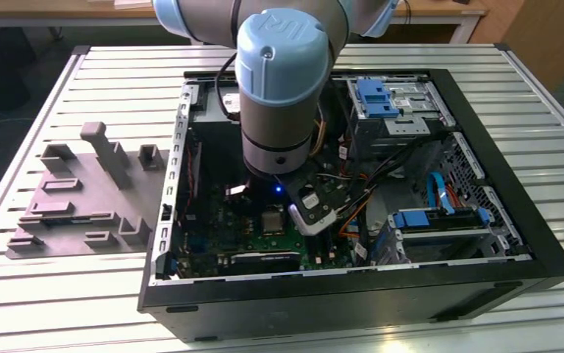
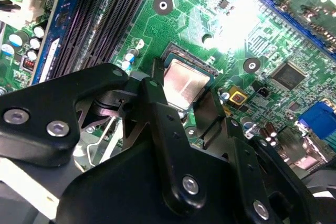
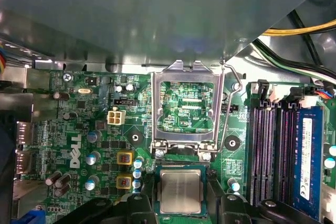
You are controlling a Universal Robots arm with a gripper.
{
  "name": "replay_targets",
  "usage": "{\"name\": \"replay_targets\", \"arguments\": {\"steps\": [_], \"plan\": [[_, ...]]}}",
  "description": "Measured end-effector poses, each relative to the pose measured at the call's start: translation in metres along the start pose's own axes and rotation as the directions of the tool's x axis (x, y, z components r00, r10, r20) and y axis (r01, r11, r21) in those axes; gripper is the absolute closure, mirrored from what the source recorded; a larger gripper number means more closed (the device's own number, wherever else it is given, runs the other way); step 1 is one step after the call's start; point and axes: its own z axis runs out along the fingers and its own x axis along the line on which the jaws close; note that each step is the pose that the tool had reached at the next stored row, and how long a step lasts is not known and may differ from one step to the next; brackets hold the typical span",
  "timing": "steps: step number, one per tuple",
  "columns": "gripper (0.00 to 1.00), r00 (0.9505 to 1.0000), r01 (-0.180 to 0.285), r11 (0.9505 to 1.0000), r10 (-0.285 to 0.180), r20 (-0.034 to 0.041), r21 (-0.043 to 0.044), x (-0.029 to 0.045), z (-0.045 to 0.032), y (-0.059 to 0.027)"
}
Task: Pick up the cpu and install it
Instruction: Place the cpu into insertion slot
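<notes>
Your cpu [image 3: 181, 191] lies flat at the socket [image 3: 181, 167], at 3 o'clock of the grey fixture [image 1: 76, 198] in the exterior view. Tool [image 2: 182, 92] straddles it; grip cannot be told. Thin, light, rigid, likely fragile: take opposite rim edges only

A blue-and-grey robot arm [image 1: 279, 95] reaches down into an open black computer case [image 1: 311, 301] lying on its side on a slatted metal table [image 1: 557, 95]. The arm's wrist hangs over the green motherboard [image 1: 213, 228], where 1 small blue light [image 1: 278, 190] glows. Just beside it the cpu [image 1: 273, 220], a small grey square, lies flat on the board. 2 blue drive brackets sit toward the exterior view's right, 1 far [image 1: 376, 97], 1 nearer [image 1: 429, 219]. A grey plastic fixture [image 1: 76, 206] rests on the table at the exterior view's left, just beside the case.
</notes>
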Motion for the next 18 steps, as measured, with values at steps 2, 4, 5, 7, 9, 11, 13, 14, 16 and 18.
{"name": "replay_targets", "arguments": {"steps": [2, 4, 5, 7, 9, 11, 13, 14, 16, 18], "plan": [[0.53, 1.0, 0.0, 1.0, 0.0, 0.0007, -0.0014, -0.0001, -0.0015, 0.0002], [0.53, 1.0, 0.0, 1.0, 0.0, 0.0006, -0.0011, 0.0, -0.0048, 0.0004], [0.53, 1.0, 0.0, 1.0, 0.0, 0.0001, 0.0003, 0.0001, -0.0063, 0.0002], [0.53, 1.0, 0.0, 1.0, 0.0, 0.0002, 0.0002, 0.0, -0.0064, 0.0003], [0.53, 1.0, 0.0, 1.0, 0.0, 0.0001, 0.0007, 0.0001, -0.0065, 0.0002], [0.53, 1.0, -0.006, 1.0, 0.006, 0.0002, 0.0007, 0.0002, -0.0059, -0.0001], [0.53, 0.9999, -0.015, 0.9999, 0.015, 0.0004, 0.0006, 0.0001, -0.0054, -0.0001], [0.53, 0.9999, -0.017, 0.9999, 0.017, 0.0005, 0.0007, 0.0001, -0.0052, -0.0002], [0.53, 0.9998, -0.019, 0.9998, 0.019, 0.0007, 0.0004, 0.0001, -0.0045, -0.0001], [0.53, 0.9998, -0.019, 0.9998, 0.019, 0.0007, 0.0003, 0.0, -0.0037, -0.0002]]}}
